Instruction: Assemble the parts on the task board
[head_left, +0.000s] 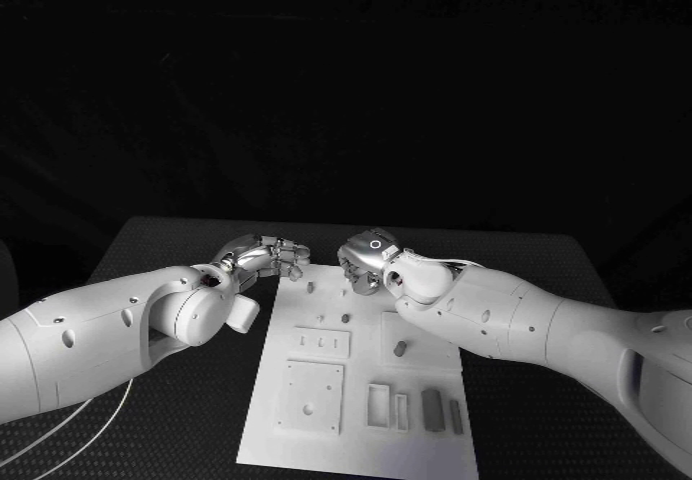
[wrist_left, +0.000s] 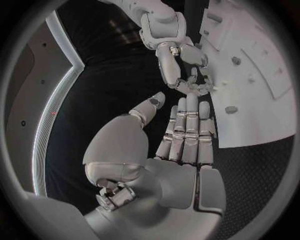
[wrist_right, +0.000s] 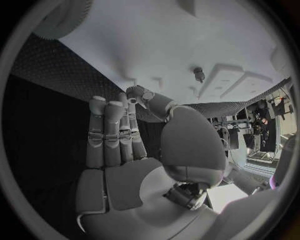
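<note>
Black table (head_left: 173, 250), white task board (head_left: 361, 445), dark surroundings

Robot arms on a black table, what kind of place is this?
Probably a robot lab or test bench. Two silver hands, left hand and right hand, are at a white task board with small grey parts on a black table.

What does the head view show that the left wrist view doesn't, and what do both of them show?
Head view alone: the whole task board on the black table, with the near-edge grey parts standing in a row, and both white arms reaching in.

Left wrist view alone: the left hand from the palm side, fingers straight and holding nothing.

Both: the left hand and right hand near the board's far end, plus small grey parts on the board.
</note>
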